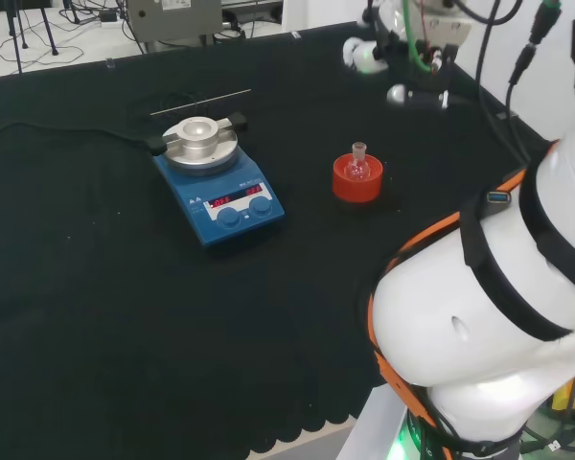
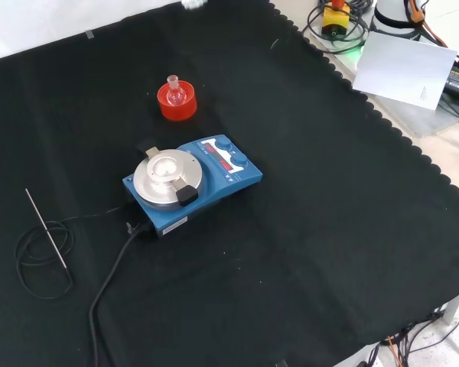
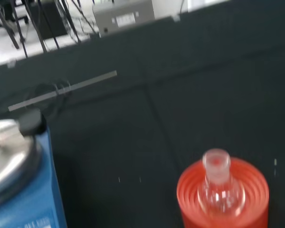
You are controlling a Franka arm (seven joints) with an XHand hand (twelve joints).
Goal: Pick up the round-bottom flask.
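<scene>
Small clear glass round-bottom flask (image 1: 358,165) upright, neck up, seated on red ribbed ring stand (image 1: 356,182), beside blue hotplate stirrer (image 1: 220,187). Hand (image 1: 407,57) well apart; flask lies below-left in head view. Finger state: partly open.
</scene>
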